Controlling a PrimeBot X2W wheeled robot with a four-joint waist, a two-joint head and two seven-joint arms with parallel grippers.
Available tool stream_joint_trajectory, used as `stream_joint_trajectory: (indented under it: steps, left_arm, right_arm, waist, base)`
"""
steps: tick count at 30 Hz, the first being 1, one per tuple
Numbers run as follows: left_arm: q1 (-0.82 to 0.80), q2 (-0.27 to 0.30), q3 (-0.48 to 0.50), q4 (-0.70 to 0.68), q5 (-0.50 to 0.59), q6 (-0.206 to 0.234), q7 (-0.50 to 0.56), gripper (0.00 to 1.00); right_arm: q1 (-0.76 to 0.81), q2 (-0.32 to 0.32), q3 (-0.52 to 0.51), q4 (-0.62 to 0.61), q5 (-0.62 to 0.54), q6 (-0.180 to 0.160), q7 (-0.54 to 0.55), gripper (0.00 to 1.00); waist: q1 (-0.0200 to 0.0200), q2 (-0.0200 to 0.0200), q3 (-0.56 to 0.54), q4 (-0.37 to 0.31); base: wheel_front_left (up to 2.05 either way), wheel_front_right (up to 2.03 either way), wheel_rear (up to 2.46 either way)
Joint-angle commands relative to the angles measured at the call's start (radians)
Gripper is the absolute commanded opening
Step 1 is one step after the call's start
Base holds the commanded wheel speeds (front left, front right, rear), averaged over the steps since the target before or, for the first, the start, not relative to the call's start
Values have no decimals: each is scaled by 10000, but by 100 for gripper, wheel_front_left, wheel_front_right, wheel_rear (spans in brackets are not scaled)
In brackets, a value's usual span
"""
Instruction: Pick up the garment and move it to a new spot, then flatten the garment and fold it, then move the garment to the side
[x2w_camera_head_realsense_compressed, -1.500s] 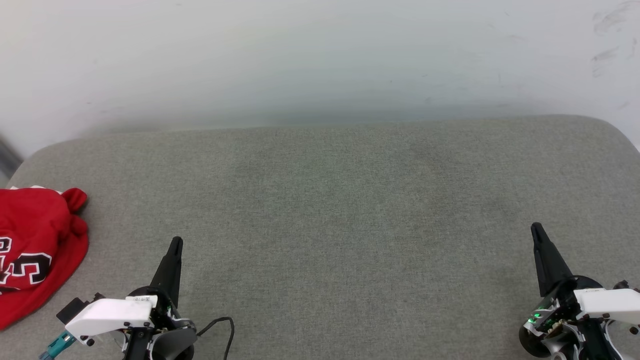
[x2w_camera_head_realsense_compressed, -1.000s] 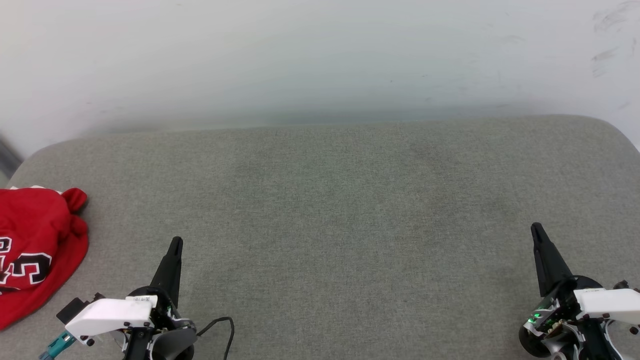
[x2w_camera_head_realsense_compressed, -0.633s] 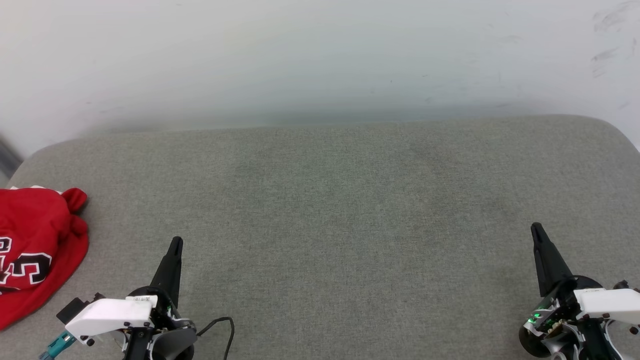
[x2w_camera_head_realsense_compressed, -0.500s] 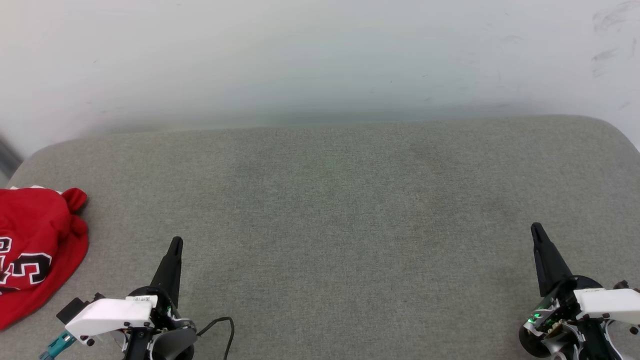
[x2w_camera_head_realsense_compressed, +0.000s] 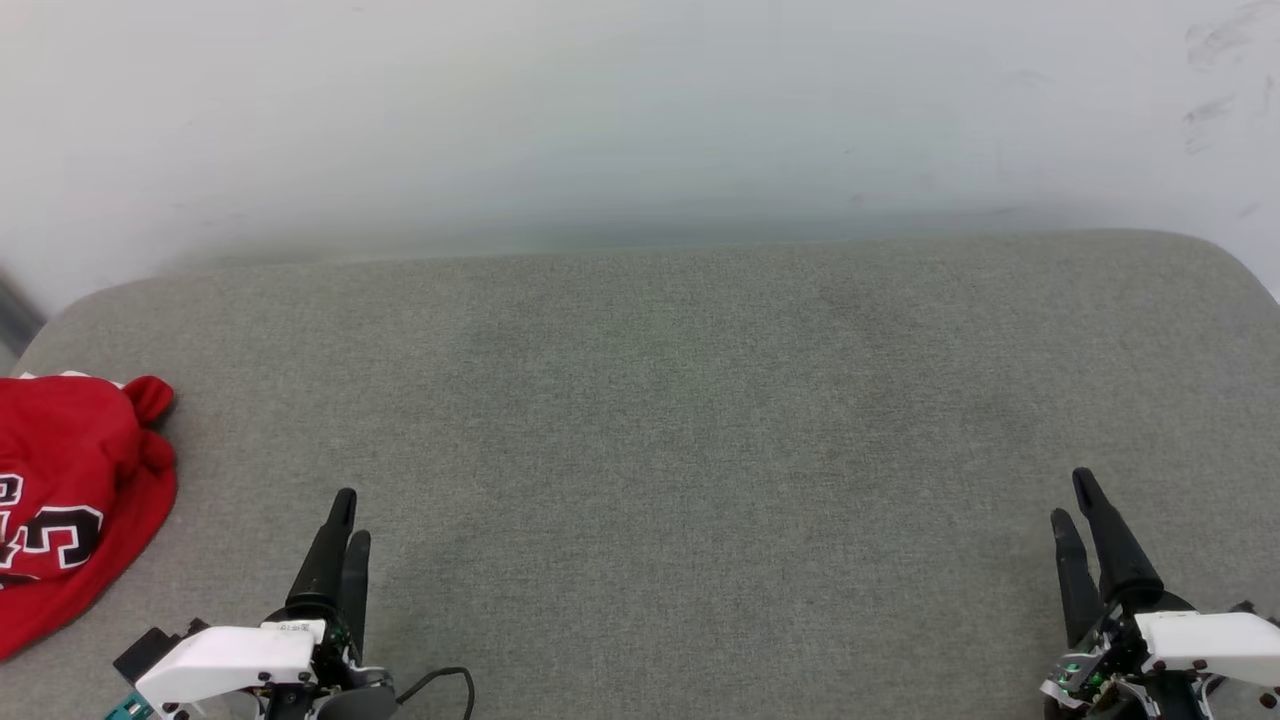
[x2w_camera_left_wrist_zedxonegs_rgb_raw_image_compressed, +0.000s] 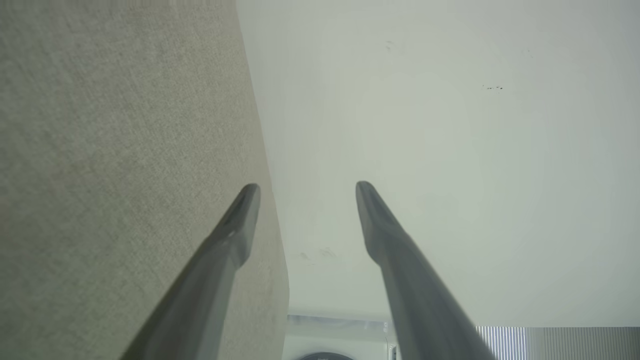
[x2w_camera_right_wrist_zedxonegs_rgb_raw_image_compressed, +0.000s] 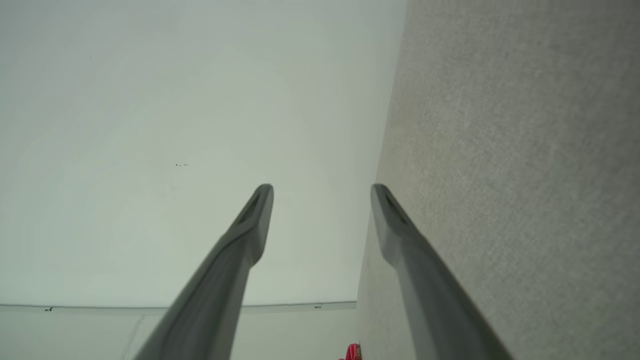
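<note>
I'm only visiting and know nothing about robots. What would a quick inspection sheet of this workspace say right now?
Surface: grey fabric cushion, flat, set against the wall.
Job's things: red garment lies crumpled at the cushion's left edge, untouched, partly cut off by the head view.
Clutter: nothing seen.
Claws: left claw and right claw both open, holding nothing, over the cushion's near corners.
Cables: one black cable loops beside the left claw's base.
Surroundings: pale wall with faint scuff marks at upper right.
</note>
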Motion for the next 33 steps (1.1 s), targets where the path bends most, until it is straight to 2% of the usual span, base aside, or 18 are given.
stream_joint_trajectory:
  steps: [1,17,18,24,33]
  left_arm:
    - [-104,18,62,-295,348,67,-145,100]
    - [67,23,-107,-1372,3370,1067,-815,100]
    - [116,23,-186,-1474,3791,1182,-895,100]
    - [235,26,-425,-1694,5194,1504,-1132,100]
    - [406,28,-713,-1913,6799,1874,-1421,100]
  right_arm:
    - [-157,-11,3,-292,-330,2,-149,100]
    - [-17,-10,-116,-1134,-3588,3,-820,100]
    - [18,-10,-60,-1266,-4097,3,-901,100]
    - [157,-10,200,-1659,-5738,3,-1136,100]
    - [356,-9,479,-1867,-7554,3,-1426,100]
  waist:
    - [0,0,5,-1]
    - [0,0,14,19]
    - [0,0,13,21]
    - [0,0,13,29]
    - [0,0,3,42]
  base:
    - [0,0,0]
    - [0,0,0]
    - [0,0,0]
    - [0,0,0]
    - [0,0,0]
